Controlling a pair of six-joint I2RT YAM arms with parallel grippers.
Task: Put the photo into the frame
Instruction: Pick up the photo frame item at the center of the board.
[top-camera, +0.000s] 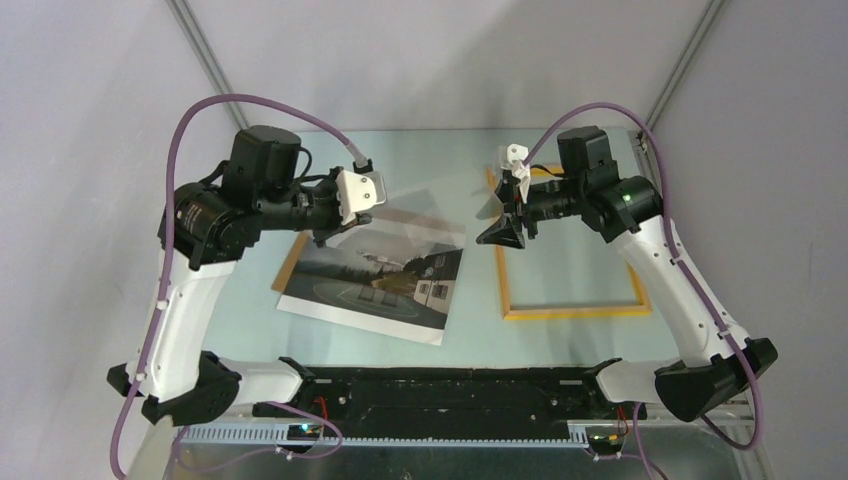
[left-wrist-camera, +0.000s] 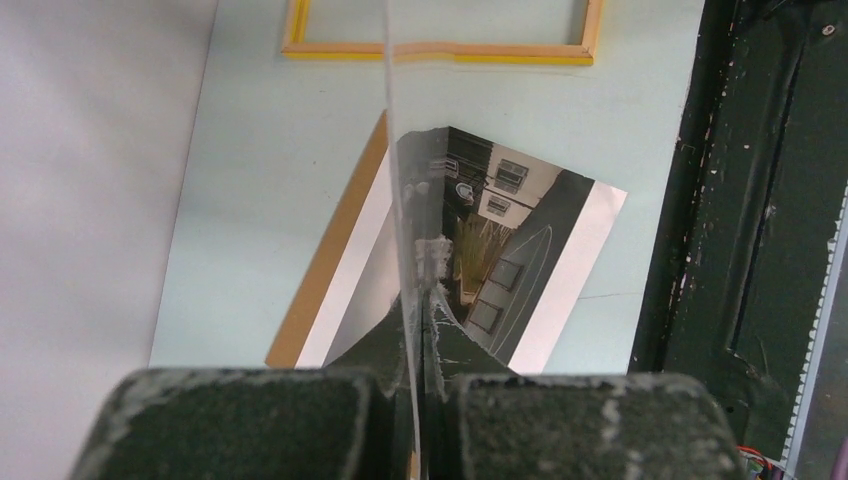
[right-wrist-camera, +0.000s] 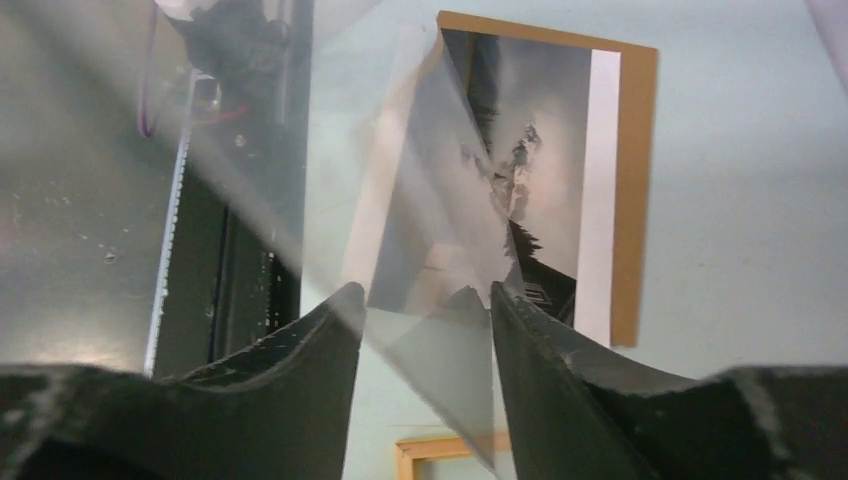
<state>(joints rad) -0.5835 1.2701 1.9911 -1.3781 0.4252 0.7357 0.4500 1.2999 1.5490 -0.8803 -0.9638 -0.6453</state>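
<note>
The photo (top-camera: 385, 280) lies flat on a brown backing board (top-camera: 290, 262) at centre left; it also shows in the left wrist view (left-wrist-camera: 520, 250) and the right wrist view (right-wrist-camera: 540, 130). The yellow-orange frame (top-camera: 575, 312) lies on the table at the right, without its pane. My left gripper (top-camera: 372, 212) is shut on the edge of the clear pane (top-camera: 425, 215) and holds it tilted above the photo; in the left wrist view the gripper (left-wrist-camera: 425, 290) grips the pane (left-wrist-camera: 390, 120) edge-on. My right gripper (top-camera: 505, 232) is open, and in the right wrist view (right-wrist-camera: 425, 295) the pane's corner (right-wrist-camera: 450, 380) hangs between its fingers.
The backing board (left-wrist-camera: 330, 250) sticks out past the photo's far and left edges. The frame's near rail (left-wrist-camera: 440, 50) is to the right of the photo. A black base rail (top-camera: 440, 385) runs along the table's near edge. Grey walls close in the back and sides.
</note>
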